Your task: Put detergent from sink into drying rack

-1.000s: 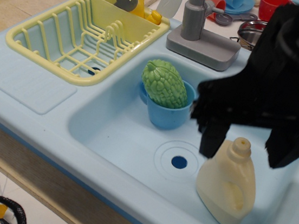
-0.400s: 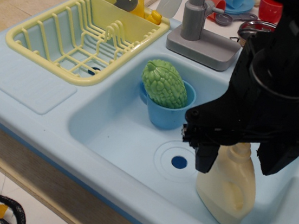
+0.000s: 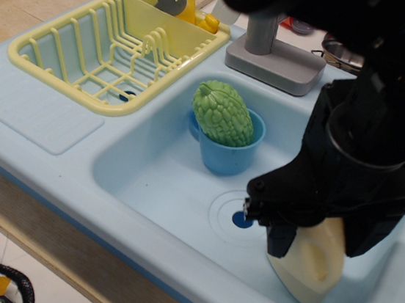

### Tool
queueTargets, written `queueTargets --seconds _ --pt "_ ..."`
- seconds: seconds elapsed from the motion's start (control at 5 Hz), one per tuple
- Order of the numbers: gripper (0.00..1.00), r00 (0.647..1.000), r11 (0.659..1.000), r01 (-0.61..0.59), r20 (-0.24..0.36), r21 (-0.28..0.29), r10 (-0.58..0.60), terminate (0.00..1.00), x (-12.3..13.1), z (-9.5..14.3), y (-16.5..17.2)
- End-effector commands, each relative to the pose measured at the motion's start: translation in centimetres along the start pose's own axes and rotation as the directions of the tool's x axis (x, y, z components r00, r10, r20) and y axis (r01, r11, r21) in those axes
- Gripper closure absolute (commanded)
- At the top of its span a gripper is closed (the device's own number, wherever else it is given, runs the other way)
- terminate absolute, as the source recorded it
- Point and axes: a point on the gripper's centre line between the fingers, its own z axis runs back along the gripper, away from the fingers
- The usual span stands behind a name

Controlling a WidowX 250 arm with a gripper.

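The detergent [image 3: 312, 262] is standing in the sink [image 3: 161, 183], well apart from the drying rack [image 3: 75, 47]. The gripper [image 3: 318, 236] is straddling its upper body (clenched or not, I cannot tell). It is probably light, stiff and slippery; the narrow neck looks safest.

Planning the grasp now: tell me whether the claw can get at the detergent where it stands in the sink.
Probably yes. The claw is already down over the detergent, its black fingers either side of the upper part. Nothing stands between them; the blue cup sits clear. Actual grip is hidden.
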Motion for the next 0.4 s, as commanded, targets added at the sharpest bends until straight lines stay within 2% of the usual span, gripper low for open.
queueTargets --seconds 0.0,0.2 --pt "1.0 1.0 1.0 -0.002 0.008 -0.019 0.002 0.0 -0.2 0.2 -0.1" --pt "1.0 0.999 1.0 0.013 0.048 -0.002 -0.013 0.0 0.3 1.5 0.2"
